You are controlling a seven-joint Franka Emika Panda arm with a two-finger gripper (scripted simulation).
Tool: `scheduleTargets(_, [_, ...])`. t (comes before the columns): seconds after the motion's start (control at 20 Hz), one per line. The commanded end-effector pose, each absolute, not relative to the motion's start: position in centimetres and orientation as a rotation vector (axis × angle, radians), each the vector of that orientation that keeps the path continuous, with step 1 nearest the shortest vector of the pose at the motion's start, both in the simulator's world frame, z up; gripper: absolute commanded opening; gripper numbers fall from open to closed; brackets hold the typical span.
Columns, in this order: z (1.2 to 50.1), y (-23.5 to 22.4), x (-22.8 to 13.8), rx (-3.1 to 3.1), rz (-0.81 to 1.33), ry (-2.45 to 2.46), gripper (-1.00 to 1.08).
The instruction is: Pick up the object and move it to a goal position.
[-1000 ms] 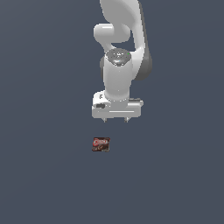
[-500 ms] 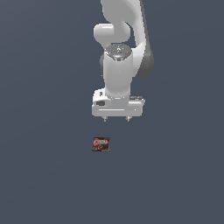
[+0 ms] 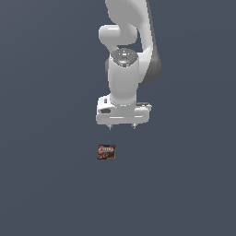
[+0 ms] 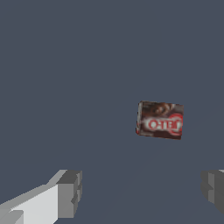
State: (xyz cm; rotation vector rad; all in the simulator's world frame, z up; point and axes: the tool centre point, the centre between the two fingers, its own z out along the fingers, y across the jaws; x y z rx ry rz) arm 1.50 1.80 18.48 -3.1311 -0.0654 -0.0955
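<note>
The object [image 3: 106, 151] is a small flat dark brown box with a red-and-white label, lying flat on the grey surface. My gripper [image 3: 122, 126] hangs above it, a little toward the exterior view's right, and does not touch it. The gripper is open and empty. In the wrist view the box [image 4: 160, 120] lies beyond the fingers, and the two grey fingertips [image 4: 70, 193] stand wide apart with the box nearer the other fingertip [image 4: 213, 187].
A plain dark grey surface [image 3: 46, 184] spreads all around the box. The white arm [image 3: 126, 55] rises from the gripper toward the top of the exterior view.
The gripper has come slightly lower and a little toward the exterior view's left, nearer the box. The box has not moved.
</note>
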Motion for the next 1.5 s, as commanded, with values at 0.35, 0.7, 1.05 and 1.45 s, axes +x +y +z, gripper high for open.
scheduleTargets(0.35, [17.1,1.0,2.2,-3.128,-0.08,-0.334,1.0])
scheduleTargets(0.7, [15.7,0.1,2.8,-3.094,-0.062,-0.621,1.0])
scheduleTargets(1.05, [14.2,-0.9,3.5,-3.029,-0.044,-0.905,1.0])
scheduleTargets(1.45, [12.4,-2.0,4.1,-2.919,-0.025,-1.217,1.0])
